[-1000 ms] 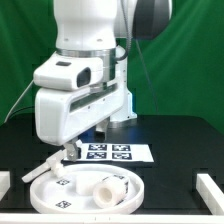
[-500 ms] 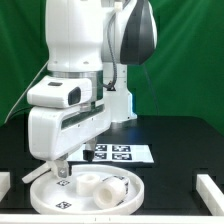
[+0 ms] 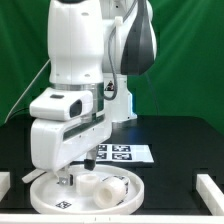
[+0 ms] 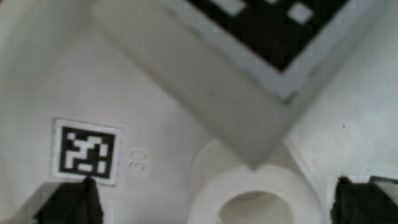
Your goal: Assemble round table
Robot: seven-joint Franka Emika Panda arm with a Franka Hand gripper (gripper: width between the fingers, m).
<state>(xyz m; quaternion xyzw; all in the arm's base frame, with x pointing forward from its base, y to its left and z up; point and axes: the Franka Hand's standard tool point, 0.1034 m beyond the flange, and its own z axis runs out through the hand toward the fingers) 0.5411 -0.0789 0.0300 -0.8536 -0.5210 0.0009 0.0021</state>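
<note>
One leg [image 3: 104, 187] lies inside the rimmed disc [image 3: 45, 198], seemingly beside the hand [image 3: 67, 180].

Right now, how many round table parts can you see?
3: the round disc at the front, the cylindrical leg lying on it, and a short upright piece beside the fingers. The short piece is likely the foot.

The tool [image 3: 68, 180] has dropped lower into the disc [image 3: 36, 192], close beside the leg [image 3: 103, 186].
</note>
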